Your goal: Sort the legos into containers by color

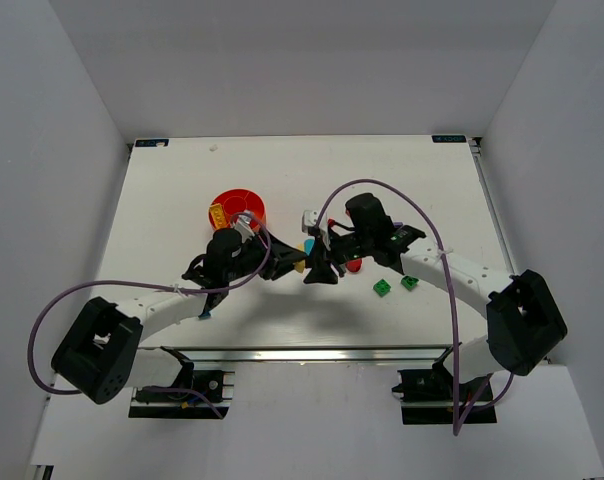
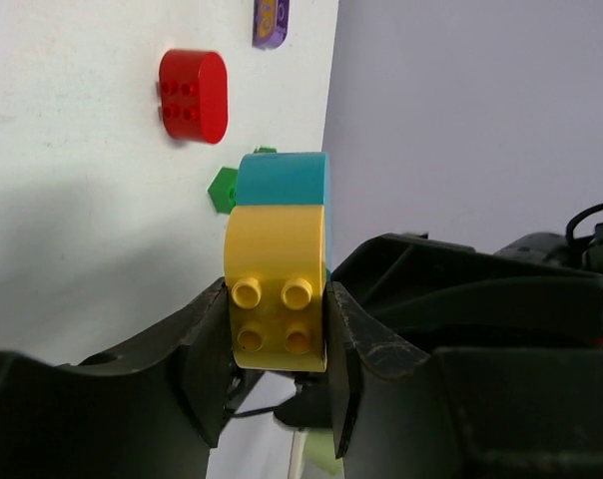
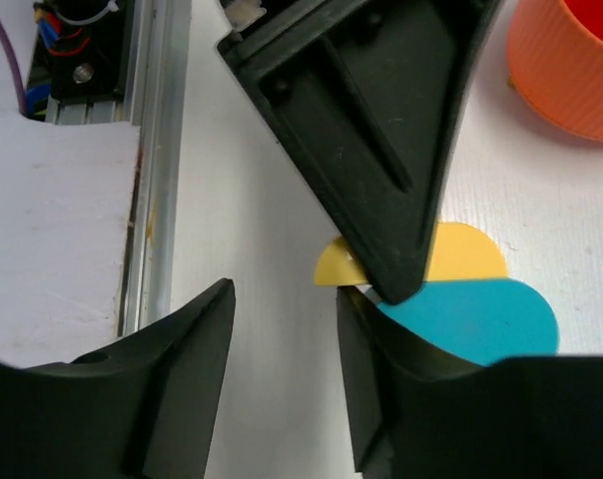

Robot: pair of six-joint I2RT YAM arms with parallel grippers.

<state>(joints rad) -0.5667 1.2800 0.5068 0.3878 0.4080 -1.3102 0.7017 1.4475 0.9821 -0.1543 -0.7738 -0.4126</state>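
Note:
My left gripper (image 2: 278, 309) is shut on a yellow lego (image 2: 277, 249) with a teal-blue lego (image 2: 282, 180) stuck to its far end, held well above the table. In the top view the left gripper (image 1: 288, 265) meets my right gripper (image 1: 317, 272) in the middle of the table. The right gripper (image 3: 282, 339) is open and empty, with one finger (image 3: 376, 359) beside the teal-blue lego (image 3: 481, 319) and the yellow lego (image 3: 471, 251). The orange dish (image 1: 250, 196) with compartments stands behind the left gripper and holds a yellow piece (image 1: 219, 213).
A red rounded lego (image 2: 194, 95), a purple piece (image 2: 271, 22) and a green lego (image 2: 223, 188) lie beyond the left gripper. Two green legos (image 1: 382, 288) (image 1: 410, 282) lie under the right arm. The dish's wall (image 3: 571, 80) is close by. The table's near rail (image 3: 157, 150) is along the front.

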